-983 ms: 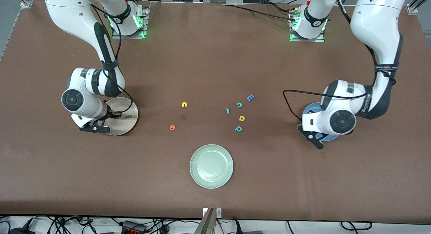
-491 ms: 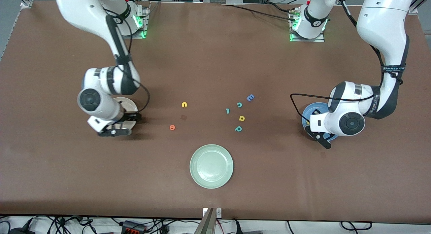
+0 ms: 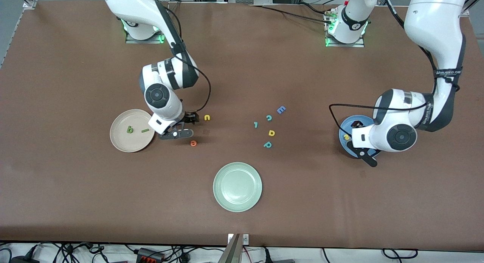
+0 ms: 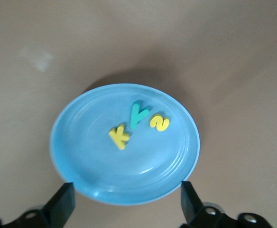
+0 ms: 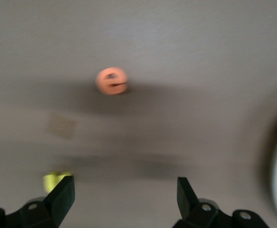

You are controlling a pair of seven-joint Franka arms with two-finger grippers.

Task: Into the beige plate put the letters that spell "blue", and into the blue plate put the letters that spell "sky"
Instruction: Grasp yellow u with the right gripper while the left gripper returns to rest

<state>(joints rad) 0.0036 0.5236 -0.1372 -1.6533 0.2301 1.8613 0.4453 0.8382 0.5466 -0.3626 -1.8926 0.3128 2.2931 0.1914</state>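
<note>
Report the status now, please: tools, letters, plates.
Left tool open over blue plate; k, y, s in it. Right tool open, between u and e. Nothing blocking.

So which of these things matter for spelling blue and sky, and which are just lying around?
Job: beige plate with b and l; u; e; blue plate with s, k, y.

Lying about: green plate, E, c, a, p.
</note>
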